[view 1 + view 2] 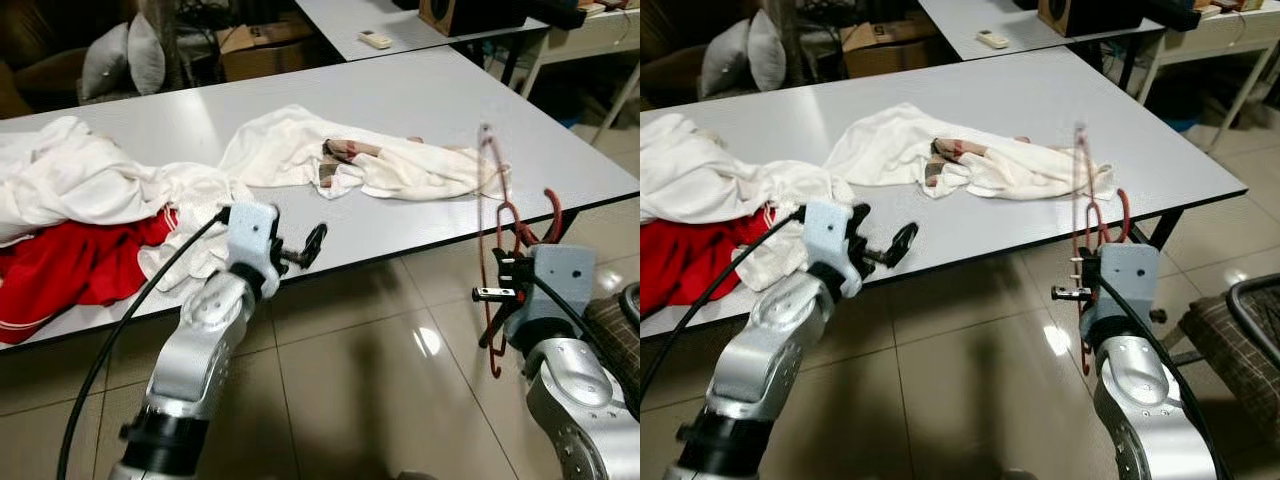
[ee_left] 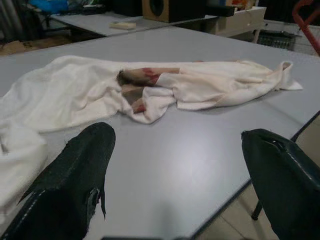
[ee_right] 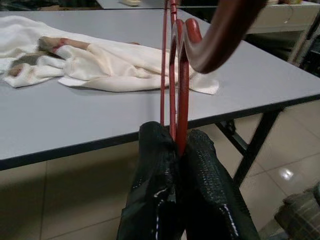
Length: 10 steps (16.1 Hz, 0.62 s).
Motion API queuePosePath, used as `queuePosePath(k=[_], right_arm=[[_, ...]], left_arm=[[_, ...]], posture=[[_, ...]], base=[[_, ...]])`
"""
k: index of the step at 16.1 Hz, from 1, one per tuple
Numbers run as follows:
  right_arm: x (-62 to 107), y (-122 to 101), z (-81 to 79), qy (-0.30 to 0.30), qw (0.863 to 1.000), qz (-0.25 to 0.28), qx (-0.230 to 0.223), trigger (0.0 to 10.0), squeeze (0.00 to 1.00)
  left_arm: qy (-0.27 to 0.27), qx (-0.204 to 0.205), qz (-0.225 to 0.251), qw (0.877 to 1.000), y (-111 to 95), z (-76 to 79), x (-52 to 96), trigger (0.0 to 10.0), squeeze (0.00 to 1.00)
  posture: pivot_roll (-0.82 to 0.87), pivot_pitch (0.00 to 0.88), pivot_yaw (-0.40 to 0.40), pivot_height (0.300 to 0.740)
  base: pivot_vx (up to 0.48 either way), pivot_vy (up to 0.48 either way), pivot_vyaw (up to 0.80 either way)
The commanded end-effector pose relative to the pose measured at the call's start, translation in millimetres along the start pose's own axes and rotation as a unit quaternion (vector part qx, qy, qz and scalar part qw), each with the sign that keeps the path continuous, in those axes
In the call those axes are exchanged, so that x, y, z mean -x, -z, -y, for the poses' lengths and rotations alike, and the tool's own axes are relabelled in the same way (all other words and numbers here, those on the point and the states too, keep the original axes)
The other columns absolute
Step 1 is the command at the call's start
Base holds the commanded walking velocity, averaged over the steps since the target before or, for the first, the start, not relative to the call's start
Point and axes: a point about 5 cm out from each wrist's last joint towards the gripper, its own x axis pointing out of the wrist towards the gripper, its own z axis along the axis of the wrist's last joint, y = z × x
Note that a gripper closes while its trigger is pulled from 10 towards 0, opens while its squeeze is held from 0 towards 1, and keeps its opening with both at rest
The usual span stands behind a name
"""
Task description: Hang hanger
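One step looks done: my right gripper (image 3: 177, 150) pinches the red hanger (image 1: 497, 250) beside the table (image 1: 420, 100). My left gripper (image 2: 175, 165) hovers wide open, holding nothing; hanging remains, I judge.

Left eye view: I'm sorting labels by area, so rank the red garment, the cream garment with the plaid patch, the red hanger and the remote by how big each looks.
1. cream garment
2. red garment, partly covered, so unsure against the first
3. red hanger
4. remote, farthest away
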Motion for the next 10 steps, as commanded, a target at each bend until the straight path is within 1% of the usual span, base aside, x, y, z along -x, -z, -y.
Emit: queuePosePath(k=[1,2,4,5,7,8,9,10], right_arm=[[-1.3,-2.7,-2.1,-0.011,1.000,0.006,0.014,10.0,0.00],[-2.9,-3.7,-1.9,-0.014,1.000,0.009,0.018,10.0,0.00],[-4.9,-8.8,0.3,-0.017,1.000,0.018,0.018,10.0,0.00],[-3.4,-8.3,3.9,-0.017,1.000,0.017,0.015,10.0,0.00],[-2.2,-5.9,6.7,-0.014,1.000,0.014,0.012,10.0,0.00],[-0.1,-5.1,3.4,-0.023,1.000,0.012,0.003,10.0,0.00],[1.1,-4.6,2.6,-0.025,1.000,0.011,0.002,10.0,0.00],[2.4,-3.0,2.7,-0.026,1.000,0.008,0.003,10.0,0.00]], left_arm=[[0.006,-0.007,0.013,1.000,-4.2,2.0,0.0,10.0,0.07],[0.012,-0.017,0.013,1.000,-4.8,3.2,-1.5,10.0,0.07],[0.014,-0.007,0.017,1.000,-6.1,4.1,-2.1,10.0,0.08],[0.020,-0.005,0.017,1.000,-5.9,7.0,-3.1,10.0,0.07],[0.024,0.003,0.018,1.000,-7.5,9.0,-5.6,10.0,0.08],[0.016,0.010,0.022,1.000,-9.1,7.0,-5.6,10.0,0.08],[0.013,0.011,0.020,1.000,-8.6,6.4,-5.2,10.0,0.08],[0.010,0.007,0.018,1.000,-7.5,6.2,-4.6,10.0,0.08]], posture=[[-0.09,0.011,0.071,0.740],[-0.09,0.018,0.067,0.740],[-0.10,0.016,0.079,0.740],[-0.11,0.016,0.085,0.740],[-0.10,0.018,0.086,0.740],[-0.10,0.019,0.090,0.740],[-0.10,0.020,0.090,0.740],[-0.10,0.022,0.089,0.740]], base=[[0.000,0.000,-0.73],[0.000,0.000,-0.77],[0.272,0.000,-0.77],[0.319,0.000,-0.66],[0.321,0.000,0.00],[0.322,0.000,0.00],[0.322,0.000,-0.44],[0.322,0.000,-0.80]])
